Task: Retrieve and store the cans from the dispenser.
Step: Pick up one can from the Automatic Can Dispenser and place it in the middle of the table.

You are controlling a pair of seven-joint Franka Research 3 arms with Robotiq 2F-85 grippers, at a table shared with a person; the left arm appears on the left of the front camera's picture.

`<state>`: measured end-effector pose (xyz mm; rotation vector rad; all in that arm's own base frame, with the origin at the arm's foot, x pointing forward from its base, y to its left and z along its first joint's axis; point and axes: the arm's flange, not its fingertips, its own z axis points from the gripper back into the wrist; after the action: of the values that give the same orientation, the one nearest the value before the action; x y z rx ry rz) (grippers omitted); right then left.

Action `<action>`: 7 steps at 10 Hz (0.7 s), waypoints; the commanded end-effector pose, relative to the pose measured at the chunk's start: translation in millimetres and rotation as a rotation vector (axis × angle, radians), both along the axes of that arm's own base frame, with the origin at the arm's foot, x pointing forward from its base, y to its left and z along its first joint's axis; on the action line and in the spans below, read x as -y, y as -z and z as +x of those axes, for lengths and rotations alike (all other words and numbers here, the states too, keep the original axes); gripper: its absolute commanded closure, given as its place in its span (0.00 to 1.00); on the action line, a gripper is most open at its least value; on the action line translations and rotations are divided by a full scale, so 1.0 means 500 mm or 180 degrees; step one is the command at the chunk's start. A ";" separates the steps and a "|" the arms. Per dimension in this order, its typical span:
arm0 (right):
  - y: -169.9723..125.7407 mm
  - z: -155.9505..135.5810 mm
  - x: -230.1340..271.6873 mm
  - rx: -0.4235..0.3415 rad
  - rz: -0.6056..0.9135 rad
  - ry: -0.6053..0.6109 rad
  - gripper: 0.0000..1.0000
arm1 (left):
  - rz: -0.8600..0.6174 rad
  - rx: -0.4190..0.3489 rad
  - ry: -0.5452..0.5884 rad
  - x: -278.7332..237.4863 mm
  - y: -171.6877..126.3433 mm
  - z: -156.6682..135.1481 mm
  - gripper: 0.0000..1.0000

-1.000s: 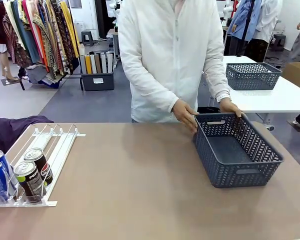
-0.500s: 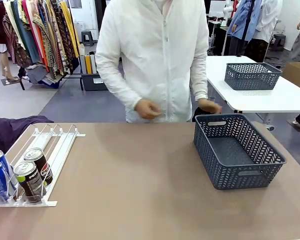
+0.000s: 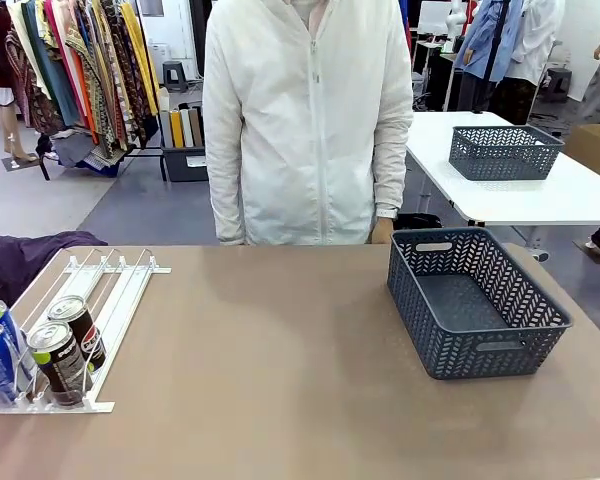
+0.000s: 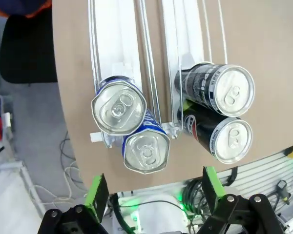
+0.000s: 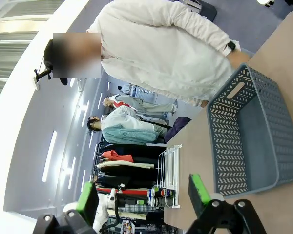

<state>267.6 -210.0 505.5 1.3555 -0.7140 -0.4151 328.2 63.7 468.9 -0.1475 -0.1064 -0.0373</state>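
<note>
A: The cans (image 4: 118, 106), look and count?
B: Slim, silver-topped. Two were blue, two black: four, packed at the dispenser (image 3: 110, 290) near end, on the worktop (image 3: 280, 340) left edge.
A: Grippers?
B: The left gripper (image 4: 153, 191) hung wide apart over them; the right gripper (image 5: 142, 195) stood apart, empty.

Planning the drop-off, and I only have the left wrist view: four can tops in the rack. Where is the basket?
Observer: The grey basket sits on the right side of the table, far from the dispenser at the left edge.
Operator: Anything in it?
Observer: Nothing shows inside it.
Operator: Is the person near it?
Observer: The person stands behind the far edge; one hand hangs beside the basket's far-left corner, not touching it.
</note>
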 end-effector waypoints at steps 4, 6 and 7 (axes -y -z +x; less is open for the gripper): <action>-0.007 0.007 -0.001 0.0087 0.0045 0.0029 0.00 | 0.0139 -0.0499 -0.0033 0.037 0.105 -0.025 0.00; -0.007 0.007 -0.001 0.0087 0.0045 0.0029 0.00 | 0.0180 -0.0607 -0.0125 0.027 0.132 -0.018 0.00; -0.007 0.007 -0.001 0.0087 0.0045 0.0029 0.00 | 0.0257 -0.0564 -0.0250 0.021 0.141 -0.016 0.00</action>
<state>267.6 -210.0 505.5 1.3563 -0.7137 -0.4148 342.0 55.5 417.7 -0.1133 0.0776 0.0017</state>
